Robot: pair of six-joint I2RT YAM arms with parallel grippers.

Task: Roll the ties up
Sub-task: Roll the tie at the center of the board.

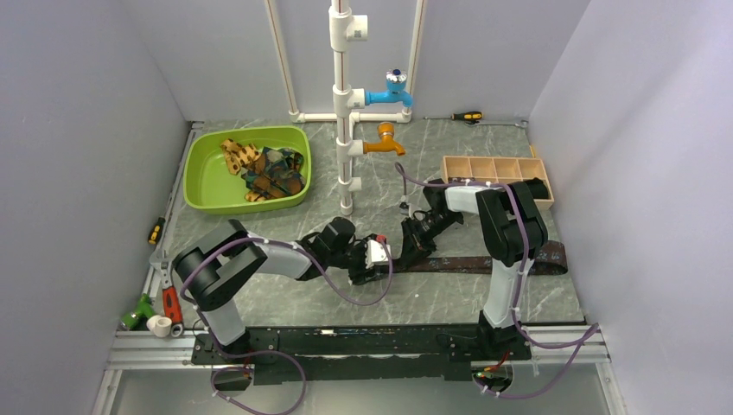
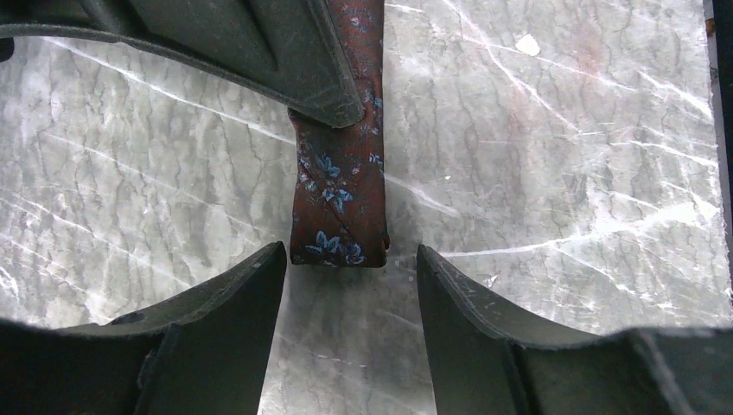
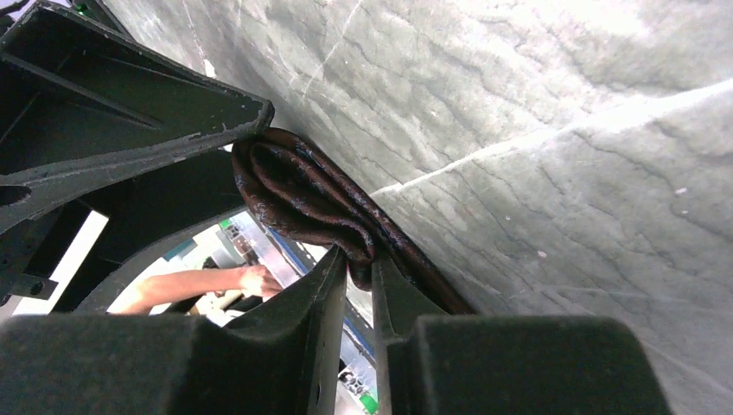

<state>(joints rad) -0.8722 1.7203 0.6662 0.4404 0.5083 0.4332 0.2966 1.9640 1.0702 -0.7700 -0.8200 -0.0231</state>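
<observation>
**A:** What's in the containers?

**B:** The green basin, upper left of the overhead view, holds a heap of ties. They are tan-orange, teal and dark, tangled toward its right side. The wooden tray at the upper right is split into compartments. The right arm covers part of it, and I cannot tell what is inside.

**A:** And the tie on the counter?

**B:** A brown tie lies flat on the counter, running from mid-frame out to the right edge. Its left end sits where the two arms meet. In the left wrist view that end is folded over and shows small blue flowers on brown. It lies in the centre of the frame, just above the gap between the fingers.

**A:** How is the left end effector set?

**B:** It is spread wide and grips nothing. The tie's lower corner is right beside one fingertip. I cannot tell whether they touch.

**A:** And the right end effector?

**B:** It is nearly closed, pinching a fold of the brown tie between its fingertips at lower centre of its own view. The fabric loops up and to the left from there. In the left wrist view one of its fingers lies over the tie at the top of the frame.
</observation>
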